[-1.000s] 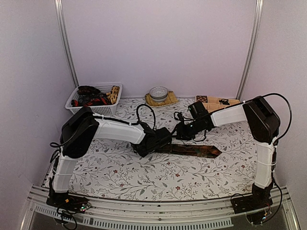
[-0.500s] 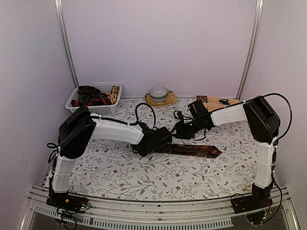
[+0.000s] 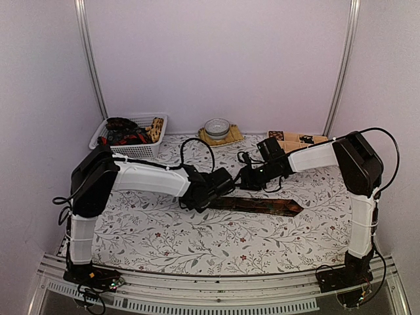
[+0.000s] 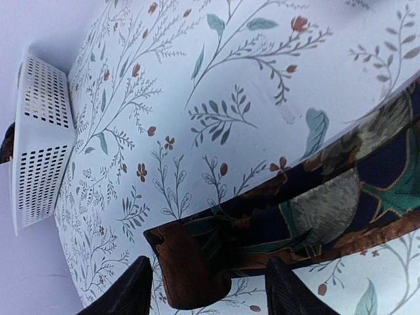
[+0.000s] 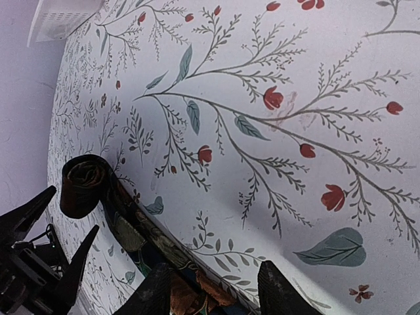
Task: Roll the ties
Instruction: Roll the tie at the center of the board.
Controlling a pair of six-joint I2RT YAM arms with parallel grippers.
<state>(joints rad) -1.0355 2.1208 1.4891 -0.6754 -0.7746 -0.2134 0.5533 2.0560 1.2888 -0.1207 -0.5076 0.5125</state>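
One dark tie [image 3: 262,206] with a brown and green pattern lies flat across the mid table, pointed tip to the right. Its left end is curled into a small roll [image 4: 190,266], which also shows in the right wrist view [image 5: 82,185]. My left gripper [image 4: 207,294] is open, its fingers either side of the roll with gaps to it; in the top view it sits at the tie's left end [image 3: 211,194]. My right gripper [image 5: 216,292] is open, low over the table just behind the tie [image 5: 141,239]; in the top view it is near the middle [image 3: 246,181].
A white basket [image 3: 141,149] holding more rolled ties stands at the back left and shows in the left wrist view [image 4: 42,138]. A glass bowl [image 3: 216,127] on a mat sits at the back centre. Tan patterned boxes [image 3: 298,139] lie at the back right.
My left arm's elbow has swung left and its gripper has shifted slightly up and left at the tie's rolled end. The right arm has barely moved.
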